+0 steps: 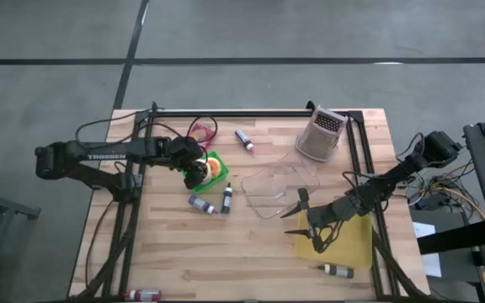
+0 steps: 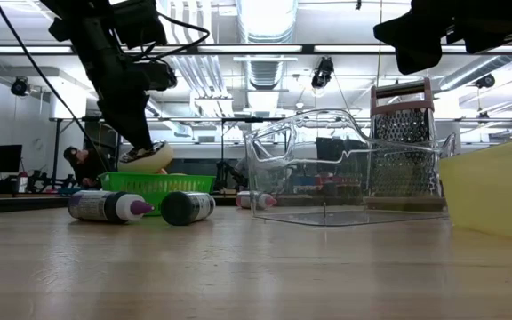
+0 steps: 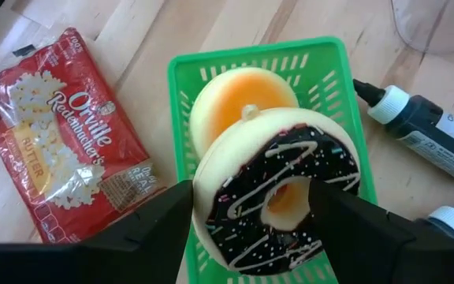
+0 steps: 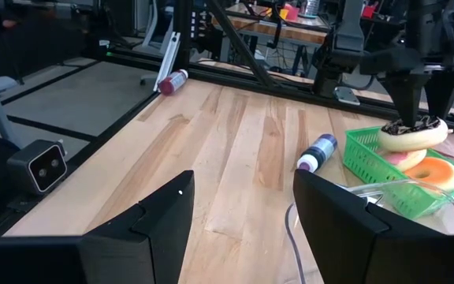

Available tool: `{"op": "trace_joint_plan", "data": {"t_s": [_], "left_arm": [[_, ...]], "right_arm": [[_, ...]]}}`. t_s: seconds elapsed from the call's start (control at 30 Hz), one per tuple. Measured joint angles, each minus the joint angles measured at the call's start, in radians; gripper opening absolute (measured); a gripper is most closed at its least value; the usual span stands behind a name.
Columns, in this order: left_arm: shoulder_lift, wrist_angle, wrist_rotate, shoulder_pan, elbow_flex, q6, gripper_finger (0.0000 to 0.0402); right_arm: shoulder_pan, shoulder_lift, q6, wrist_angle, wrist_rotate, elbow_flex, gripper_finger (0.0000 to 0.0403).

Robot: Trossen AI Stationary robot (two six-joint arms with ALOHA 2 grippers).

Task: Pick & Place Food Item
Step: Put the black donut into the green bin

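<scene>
My left pincer (image 3: 278, 221) is pinching the chocolate donut (image 3: 278, 197), lifted just above the green basket (image 3: 181, 95), with the pink donut (image 3: 239, 102) directly beneath it. So the pick looks done; the placing remains. My right pincer (image 1: 304, 220) waits spread and empty, beside the clear container (image 1: 280, 189).

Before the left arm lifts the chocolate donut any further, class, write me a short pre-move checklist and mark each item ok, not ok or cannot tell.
1. Left gripper closed on chocolate donut: ok.
2. Donut raised out of green basket: ok; it sits above the rim in the low view.
3. Orange donut left in the basket: ok.
4. Clear container open to receive: ok.
5. Right gripper clear of the route: cannot tell; it hangs open beside the container.
</scene>
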Motion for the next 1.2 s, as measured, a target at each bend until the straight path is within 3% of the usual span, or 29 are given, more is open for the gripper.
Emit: {"op": "trace_joint_plan", "data": {"t_s": [0.37,0.5,0.67,1.2], "left_arm": [[-0.002,-0.001,-0.015,0.0,0.0,0.004,0.0257],[-0.006,-0.001,-0.063,0.001,0.0,0.012,0.0257],[-0.014,-0.001,-0.029,0.0,0.0,0.023,0.0257],[-0.137,0.0,-0.083,0.001,0.0,0.023,0.0257]], "right_arm": [[0.0,0.0,0.0,-0.001,-0.001,0.0,0.0215],[0.0,0.0,0.0,-0.001,-0.002,0.0,0.0215],[0.0,0.0,0.003,-0.006,-0.002,0.0,0.0215],[0.0,0.0,0.004,-0.007,-0.002,0.0,0.0214]]}}
